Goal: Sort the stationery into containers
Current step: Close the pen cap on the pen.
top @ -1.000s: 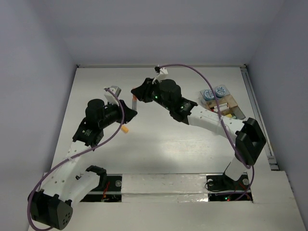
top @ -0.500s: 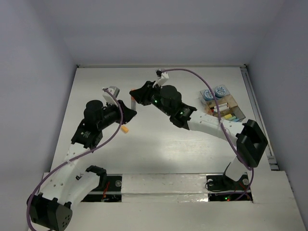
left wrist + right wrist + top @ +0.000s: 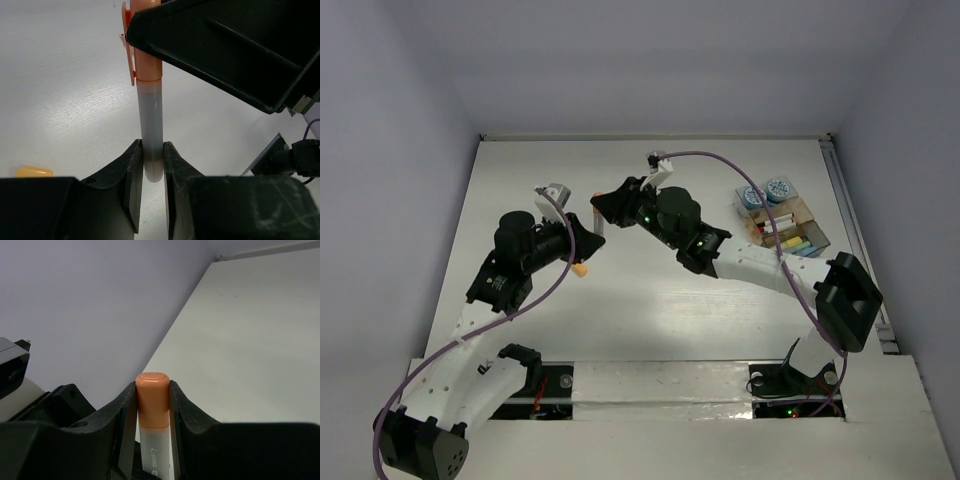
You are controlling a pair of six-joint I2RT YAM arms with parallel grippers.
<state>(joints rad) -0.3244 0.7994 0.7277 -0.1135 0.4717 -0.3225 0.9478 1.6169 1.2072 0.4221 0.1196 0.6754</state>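
An orange-capped marker (image 3: 597, 213) with a pale barrel is held off the table between both grippers, left of centre. My left gripper (image 3: 588, 233) is shut on the barrel's end (image 3: 151, 150). My right gripper (image 3: 604, 203) is shut on the orange cap (image 3: 152, 400). The right gripper's black body fills the top of the left wrist view (image 3: 225, 45). A small yellow-orange piece (image 3: 580, 269) lies on the table just under the left gripper and also shows in the left wrist view (image 3: 32, 171). The clear divided tray (image 3: 800, 212) stands at the right with coloured sticks and two blue-and-white rolls (image 3: 765, 192).
The white table (image 3: 650, 300) has walls at the back and both sides. A purple cable (image 3: 740, 160) arcs over the right arm. The left arm's body (image 3: 30, 400) shows close by in the right wrist view.
The right arm has shifted slightly toward me with the marker. The left gripper still grips the barrel's end.
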